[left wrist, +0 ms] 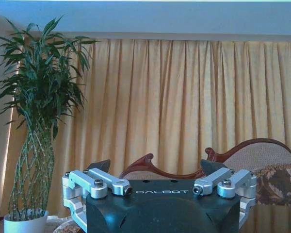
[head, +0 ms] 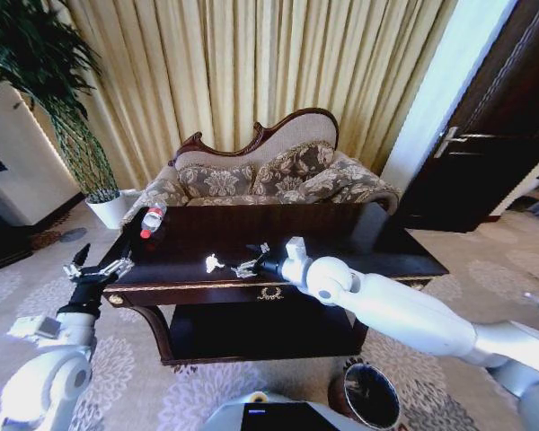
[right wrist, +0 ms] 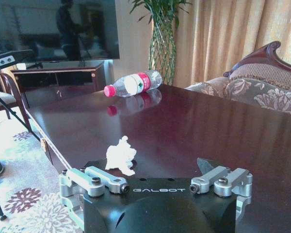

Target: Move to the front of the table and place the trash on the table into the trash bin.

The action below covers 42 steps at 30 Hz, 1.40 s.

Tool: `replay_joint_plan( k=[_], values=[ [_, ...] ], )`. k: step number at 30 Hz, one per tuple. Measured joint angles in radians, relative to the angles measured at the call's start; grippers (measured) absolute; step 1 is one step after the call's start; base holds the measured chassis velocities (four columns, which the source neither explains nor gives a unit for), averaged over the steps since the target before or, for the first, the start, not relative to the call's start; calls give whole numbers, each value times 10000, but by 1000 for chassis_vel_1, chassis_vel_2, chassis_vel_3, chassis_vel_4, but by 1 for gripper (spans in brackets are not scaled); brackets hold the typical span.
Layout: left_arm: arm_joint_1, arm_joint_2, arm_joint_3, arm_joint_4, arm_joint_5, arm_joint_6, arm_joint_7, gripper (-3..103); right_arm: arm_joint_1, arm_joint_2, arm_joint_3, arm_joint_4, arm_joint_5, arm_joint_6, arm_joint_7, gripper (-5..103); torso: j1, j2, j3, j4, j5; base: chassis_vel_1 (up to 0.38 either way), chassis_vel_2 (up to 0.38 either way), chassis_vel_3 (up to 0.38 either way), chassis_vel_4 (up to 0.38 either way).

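Glossy table (head: 359, 242) is hosting the right gripper (head: 251, 262) — fingers spread beside the paper (head: 214, 263) — risking nudging it off the front edge.

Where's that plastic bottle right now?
The bottle lies on its side at the table's far left corner in the head view, near the sofa and away from the paper.
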Motion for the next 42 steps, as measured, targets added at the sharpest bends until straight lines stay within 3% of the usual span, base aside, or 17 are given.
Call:
replay_joint_plan(
  k=[15,27,42],
  values=[
    [-87,-77,9,93,31,-8,13,100,112,962,-367,-480,-183,15,799,100,0,0,0,1,1,0,0,0,0],
    [-92,-184,-22,76,67,-8,10,100,-130,1253,-478,-502,-372,104,846,100,-1,0,0,0,1,0,0,0,0],
    [-191,-249,36,155,146,8,8,100,-51,1808,-748,-427,-311,103,1449,100,-1,0,0,0,1,0,0,0,0]
  ],
)
